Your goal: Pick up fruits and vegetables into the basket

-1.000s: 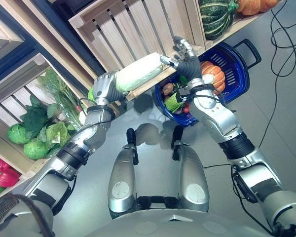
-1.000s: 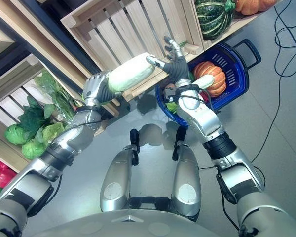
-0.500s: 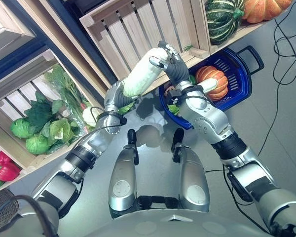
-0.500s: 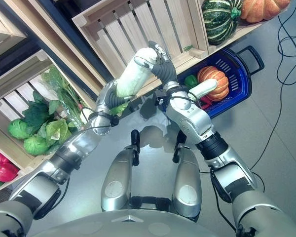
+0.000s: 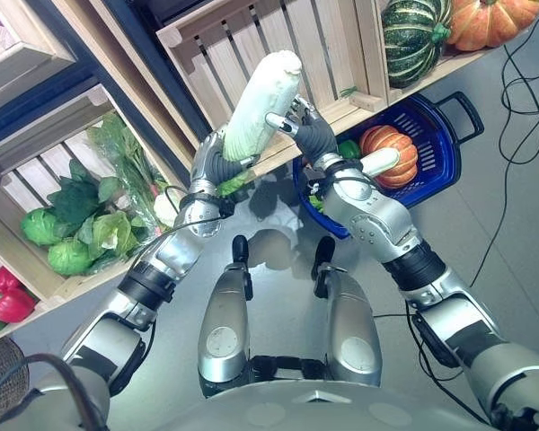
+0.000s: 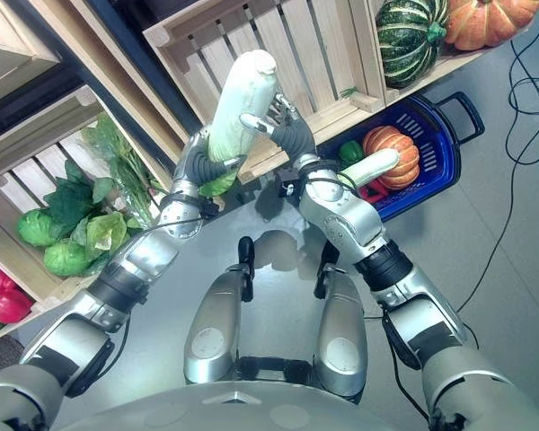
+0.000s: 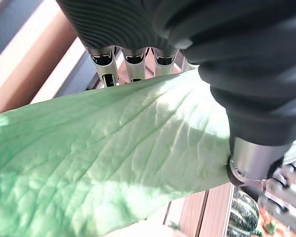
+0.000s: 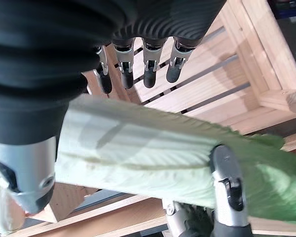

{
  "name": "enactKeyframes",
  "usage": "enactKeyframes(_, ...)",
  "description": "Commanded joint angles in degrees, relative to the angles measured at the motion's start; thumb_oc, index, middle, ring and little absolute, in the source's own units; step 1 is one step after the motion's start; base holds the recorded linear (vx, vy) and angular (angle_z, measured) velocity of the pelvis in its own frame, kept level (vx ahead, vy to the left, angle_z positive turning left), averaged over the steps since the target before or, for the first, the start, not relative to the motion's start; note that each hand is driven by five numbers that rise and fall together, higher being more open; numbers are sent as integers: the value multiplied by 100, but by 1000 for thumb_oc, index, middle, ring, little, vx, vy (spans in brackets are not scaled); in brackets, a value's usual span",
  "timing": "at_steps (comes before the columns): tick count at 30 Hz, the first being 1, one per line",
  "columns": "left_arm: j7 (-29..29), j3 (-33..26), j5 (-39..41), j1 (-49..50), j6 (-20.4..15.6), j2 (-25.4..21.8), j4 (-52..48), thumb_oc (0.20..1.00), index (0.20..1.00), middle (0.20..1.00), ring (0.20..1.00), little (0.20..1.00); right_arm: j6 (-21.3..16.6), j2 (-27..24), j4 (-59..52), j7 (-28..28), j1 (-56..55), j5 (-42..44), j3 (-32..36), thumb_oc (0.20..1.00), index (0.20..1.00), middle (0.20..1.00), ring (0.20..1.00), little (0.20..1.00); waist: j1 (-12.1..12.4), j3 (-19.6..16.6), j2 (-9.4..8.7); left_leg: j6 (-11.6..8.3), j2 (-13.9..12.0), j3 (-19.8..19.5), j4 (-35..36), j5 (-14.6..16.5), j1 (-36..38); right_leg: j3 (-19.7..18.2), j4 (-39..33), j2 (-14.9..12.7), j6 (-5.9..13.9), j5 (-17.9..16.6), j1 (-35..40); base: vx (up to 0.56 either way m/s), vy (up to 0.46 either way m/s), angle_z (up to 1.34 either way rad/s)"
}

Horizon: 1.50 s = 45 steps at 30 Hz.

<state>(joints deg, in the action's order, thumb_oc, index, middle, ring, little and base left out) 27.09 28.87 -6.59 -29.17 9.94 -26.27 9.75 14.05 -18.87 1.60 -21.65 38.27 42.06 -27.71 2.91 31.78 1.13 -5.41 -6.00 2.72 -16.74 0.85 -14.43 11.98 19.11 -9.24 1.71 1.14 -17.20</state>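
I have the cabbage [image 5: 256, 103], a long pale napa head, held up near the top centre of the left eye view, standing almost upright in front of the crate [image 5: 332, 40]. My left hand [image 5: 213, 163] is wrapped round its leafy lower end; my left wrist view shows the fingers [image 7: 129, 61] curled behind the green leaf and the thumb pressed on its front. My right hand [image 5: 307, 133] sits beside the middle of the head with its fingers relaxed and spread, the thumb lying against the leaf in the right wrist view, so it steadies more than it grips.

The basket [image 5: 436, 135] is at the right of the frame, on the floor, already carrying a pumpkin [image 5: 386, 148] and other produce.

My worry is the hold. One hand clamps soft leaves at the bottom of a tall, top-heavy head, so I judge the leaves may tear or it may tip over. If the right hand does not close, the swing to the basket could drop it short, or it could knock the crate's edge.
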Motion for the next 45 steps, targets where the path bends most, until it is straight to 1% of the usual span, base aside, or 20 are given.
enactKeyframes(1, 246, -86, -509, -52, -173, -131, -714, 200, 200, 200, 200, 200, -294, 376, -298, 285, -106, 298, 61, 1000, 1000, 1000, 1000, 1000, 12, -458, -334, 374, 209, 284, -51, 475, -23, -185, -193, -4, 267, 356, 322, 0, 0, 0)
enactKeyframes(2, 240, -73, -589, -70, -145, -143, -722, 200, 200, 200, 200, 200, -279, 386, -296, 315, -107, 336, 44, 1000, 1000, 1000, 1000, 1000, 14, -460, -343, 375, 208, 281, -47, 476, -15, -189, -197, -3, 267, 354, 329, 34, -18, -1)
enactKeyframes(3, 280, -18, -887, -123, -51, -175, -731, 200, 200, 200, 200, 200, -237, 412, -297, 381, -113, 413, -2, 1000, 1000, 1000, 1000, 1000, 14, -467, -360, 375, 210, 266, -40, 478, -2, -200, -207, 2, 267, 350, 344, 32, -11, -1)
enactKeyframes(5, 265, 38, -1074, -183, 13, -202, -710, 200, 200, 200, 200, 200, -229, 425, -269, 429, -85, 464, -59, 1000, 1000, 1000, 1000, 1000, 18, -481, -371, 377, 211, 266, -31, 482, 15, -206, -224, -2, 271, 346, 363, 16, -5, 0)
enactKeyframes(7, 142, 172, -1563, -291, 149, -275, -645, 200, 200, 200, 200, 200, -263, 442, -228, 507, -46, 476, -152, 1000, 1000, 1000, 1000, 1000, 31, -501, -401, 372, 198, 266, -26, 492, 36, -196, -256, -15, 283, 332, 403, 36, -30, 1)
enactKeyframes(10, 133, 313, -1978, -372, 289, -336, -556, 200, 200, 200, 200, 200, -202, 427, -223, 520, 18, 508, -224, 1000, 1000, 1000, 1000, 1000, 33, -518, -417, 369, 189, 261, -18, 498, 57, -197, -289, -16, 291, 319, 436, 0, 0, 0)
enactKeyframes(12, 139, 365, -2073, -398, 326, -356, -529, 200, 200, 200, 200, 200, -172, 423, -217, 523, 42, 510, -251, 1000, 1000, 1000, 1000, 1000, 32, -519, -425, 369, 184, 260, -22, 500, 59, -204, -291, -15, 293, 317, 439, 0, 0, 0)
enactKeyframes(13, 118, 463, -2335, -454, 396, -397, -458, 200, 200, 200, 200, 200, -142, 393, -190, 533, 86, 568, -304, 1000, 1000, 1000, 1000, 1000, 32, -522, -432, 369, 175, 255, -29, 506, 61, -217, -293, -13, 293, 319, 444, 0, 0, 0)
enactKeyframes(14, 118, 463, -2335, -454, 396, -397, -458, 200, 200, 200, 200, 200, -142, 393, -190, 533, 86, 568, -304, 1000, 1000, 1000, 1000, 1000, 32, -522, -432, 369, 175, 255, -29, 506, 61, -217, -293, -13, 293, 319, 444, 31, -4, 0)
enactKeyframes(15, 97, 560, -2592, -502, 439, -448, -413, 200, 200, 200, 200, 200, -144, 389, -137, 545, 100, 602, -335, 1000, 1000, 1000, 1000, 1000, 33, -519, -430, 365, 162, 248, -25, 507, 73, -222, -299, -20, 300, 317, 461, 0, 0, 0)
enactKeyframes(17, 84, 617, -2698, -537, 464, -474, -408, 200, 200, 200, 200, 200, -145, 372, -129, 529, 125, 645, -352, 1000, 1000, 1000, 1000, 1000, 34, -517, -433, 363, 160, 244, -23, 509, 75, -224, -306, -20, 305, 314, 468, 0, 0, 0)
enactKeyframes(21, 59, 765, -2803, -639, 454, -513, -347, 200, 200, 200, 200, 200, -150, 337, -120, 532, 164, 729, -381, 1000, 1000, 1000, 1000, 1000, 20, -511, -431, 356, 155, 229, 7, 498, 70, -235, -316, -27, 317, 309, 453, 0, 0, 0)
enactKeyframes(28, -164, 917, -2848, -695, 358, -461, -354, 200, 200, 200, 200, 200, -205, 360, -84, 488, 195, 777, -390, 1000, 1000, 1000, 1000, 1000, 21, -493, -428, 355, 164, 216, 19, 500, 59, -237, -324, -36, 327, 305, 446, 0, 0, 0)
enactKeyframes(30, -339, 1028, -2752, -703, 255, -389, -373, 200, 200, 200, 200, 200, -270, 371, -42, 460, 242, 857, -368, 1000, 1000, 1000, 1000, 1000, 26, -478, -418, 355, 172, 209, 36, 499, 43, -225, -351, -40, 329, 297, 442, 0, 0, 0)
enactKeyframes(35, -504, 1142, -2570, -716, 232, -282, -414, 200, 200, 200, 200, 200, -351, 411, -23, 430, 275, 946, -363, 1000, 1000, 1000, 1000, 1000, 17, -453, -401, 358, 183, 208, 62, 496, 41, -232, -366, -46, 335, 291, 428, 0, 0, 0)
enactKeyframes(41, -577, 1238, -2540, -726, 210, -209, -425, 200, 200, 200, 200, 200, -450, 418, -86, 380, 329, 1045, -363, 1000, 1000, 1000, 1000, 1000, 5, -435, -394, 352, 180, 208, 70, 497, 37, -236, -374, -55, 348, 283, 410, -7, 2, 0)
enactKeyframes(42, -557, 1304, -2527, -755, 201, -165, -394, 200, 200, 200, 200, 200, -565, 457, -78, 422, 357, 1068, -378, 1000, 1000, 1000, 1000, 1000, -6, -426, -386, 349, 176, 215, 74, 494, 32, -236, -374, -56, 347, 279, 395, 0, 0, 0)
enactKeyframes(43, -559, 1331, -2522, -781, 203, -126, -378, 200, 200, 200, 200, 200, -654, 485, -90, 406, 386, 1028, -389, 222, 222, 222, 222, 222, -12, -429, -376, 350, 177, 220, 90, 491, 44, -239, -371, -56, 346, 283, 392, -30, 23, -1)
enactKeyframes(44, -564, 1335, -2524, -790, 206, -115, -376, 200, 200, 200, 200, 200, -681, 491, -98, 408, 395, 1015, -389, 200, 200, 200, 200, 200, -14, -431, -373, 350, 177, 221, 95, 490, 47, -240, -373, -56, 346, 284, 392, 0, 0, 0)
enactKeyframes(45, -589, 1339, -2521, -815, 207, -97, -380, 200, 200, 200, 200, 200, -735, 503, -109, 474, 414, 982, -371, 200, 200, 200, 200, 200, -20, -436, -365, 350, 178, 223, 109, 488, 55, -241, -384, -57, 349, 285, 398, 0, 0, 0)
